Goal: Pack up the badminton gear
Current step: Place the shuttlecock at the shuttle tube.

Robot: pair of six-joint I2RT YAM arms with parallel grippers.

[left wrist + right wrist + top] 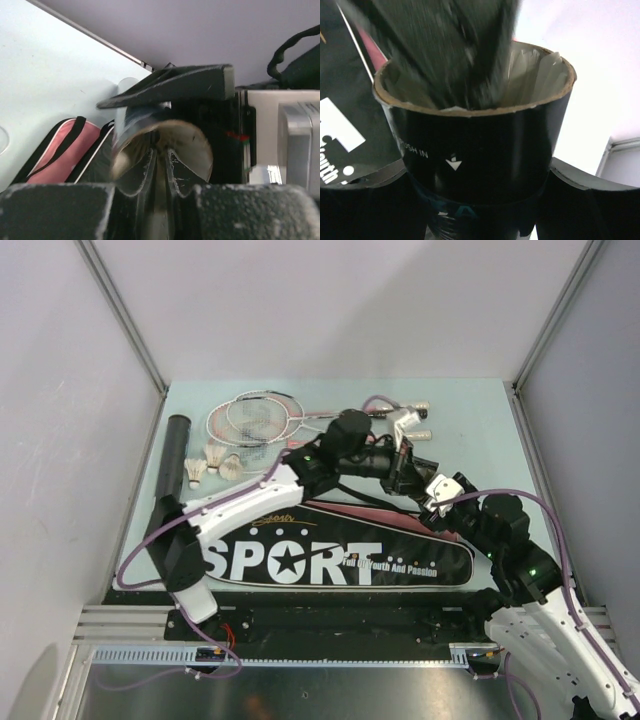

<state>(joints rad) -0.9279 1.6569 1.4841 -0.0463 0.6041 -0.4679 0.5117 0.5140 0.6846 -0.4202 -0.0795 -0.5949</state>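
Top external view is showing the table (480,430) with the black bag (340,562) lying along its near edge, and both arms are meeting just above the bag's far side, right of the middle. The right gripper (480,197) is clamping the tube (480,150) around its body. The left gripper (160,160) is reaching into the tube's open mouth, its fingers drawn almost together — whether they are pinching a shuttlecock I cannot tell. The other tube (175,450) is lying by the left edge, the rackets (255,418) are resting near the far edge, and loose shuttlecocks (212,465) are sitting just beside that other tube.

A shuttlecock is probably being seated in the held tube. That is calling for a push straight along the tube's length, a steady clamp on the right, and light pressure so no feathers are getting crushed.

Right wrist view is adding what the top view is hiding: pale feathers (535,75) lining the inside wall and a "PUSH IN" arrow on the outside. Left wrist view alone is showing how narrow the finger gap is — while only the top view is showing the gear not yet packed.
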